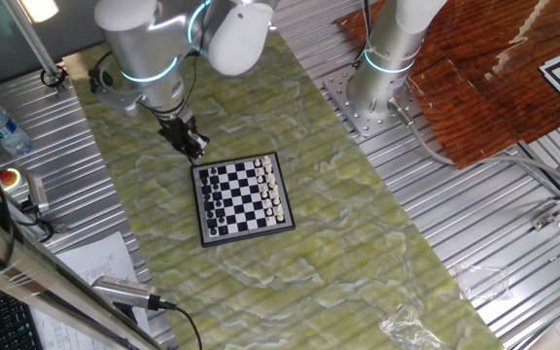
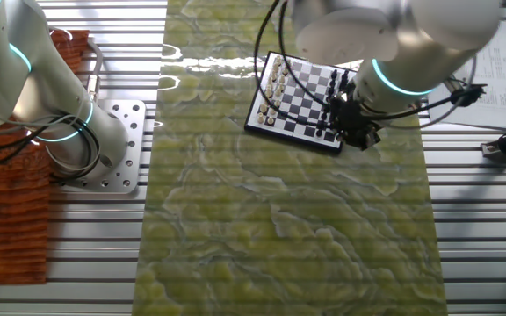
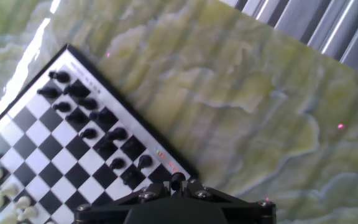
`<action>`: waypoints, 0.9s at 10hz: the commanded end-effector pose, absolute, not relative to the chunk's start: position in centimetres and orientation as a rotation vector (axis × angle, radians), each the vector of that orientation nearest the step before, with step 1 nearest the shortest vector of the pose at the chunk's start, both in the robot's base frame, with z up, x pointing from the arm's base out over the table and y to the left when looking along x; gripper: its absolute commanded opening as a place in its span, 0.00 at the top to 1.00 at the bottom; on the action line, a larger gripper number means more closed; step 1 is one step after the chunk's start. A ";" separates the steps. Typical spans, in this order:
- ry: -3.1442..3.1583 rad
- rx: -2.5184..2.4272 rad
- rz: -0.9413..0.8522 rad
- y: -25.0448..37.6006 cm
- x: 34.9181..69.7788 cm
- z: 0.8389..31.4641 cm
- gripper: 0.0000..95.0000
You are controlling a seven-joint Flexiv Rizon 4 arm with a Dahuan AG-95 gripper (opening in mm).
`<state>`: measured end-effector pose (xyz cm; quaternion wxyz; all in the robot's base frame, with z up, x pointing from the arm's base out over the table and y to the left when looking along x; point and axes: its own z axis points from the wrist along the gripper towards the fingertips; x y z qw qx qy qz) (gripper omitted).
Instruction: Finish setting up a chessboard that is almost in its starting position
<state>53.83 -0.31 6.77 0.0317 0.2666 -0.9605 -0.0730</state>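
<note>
A small square chessboard of black and white checks with a dark rim lies flat on a green, marble-patterned mat that covers the middle of a ribbed metal table. Tiny black pieces stand along one edge of the board and tiny white pieces along the opposite edge; in both fixed views they are too small to count or to name by type. The silver-grey robot arm with a glowing cyan ring reaches down to the corner of the board on the black side, where its dark two-finger gripper hangs just at the rim. In the other fixed view the gripper and the bulky wrist cover that corner and several black pieces, so the squares beneath are hidden. In the hand view only the dark top of the gripper body shows at the bottom edge, with a small dark rounded thing at its tip by the board's rim; I cannot tell whether that is a piece or part of the hand, nor whether the fingers are spread or pressed together. There the board is cut off at the left and bottom, its black pieces blurred, and a few white ones peep in at the lower left.
</note>
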 end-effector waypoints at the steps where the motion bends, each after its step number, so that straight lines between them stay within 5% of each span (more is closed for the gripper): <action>1: -2.955 0.826 -0.228 0.2 53.9 6.4 1.00; 9: -2.951 0.816 -0.218 1.1 53.6 5.7 1.00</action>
